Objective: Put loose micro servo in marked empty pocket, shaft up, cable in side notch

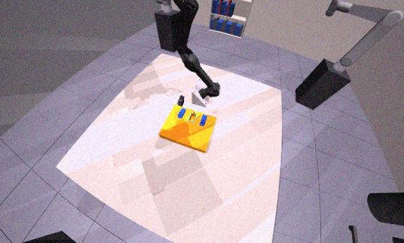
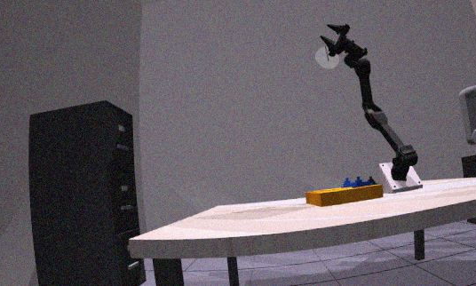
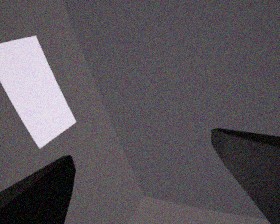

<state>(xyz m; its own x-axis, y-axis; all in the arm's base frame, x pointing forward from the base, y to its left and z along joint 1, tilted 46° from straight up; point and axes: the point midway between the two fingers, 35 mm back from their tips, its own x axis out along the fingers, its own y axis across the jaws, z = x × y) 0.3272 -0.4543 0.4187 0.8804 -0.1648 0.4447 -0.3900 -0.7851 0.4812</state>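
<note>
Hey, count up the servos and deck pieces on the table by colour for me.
Blue servos seated in the deck: 2
Dark loose servo beside the deck: 1
Orange deck: 1
Total: 4

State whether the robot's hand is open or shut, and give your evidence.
Open. In the exterior view the hand, raised high above the table, has its two fingers spread apart with nothing between them.
</note>
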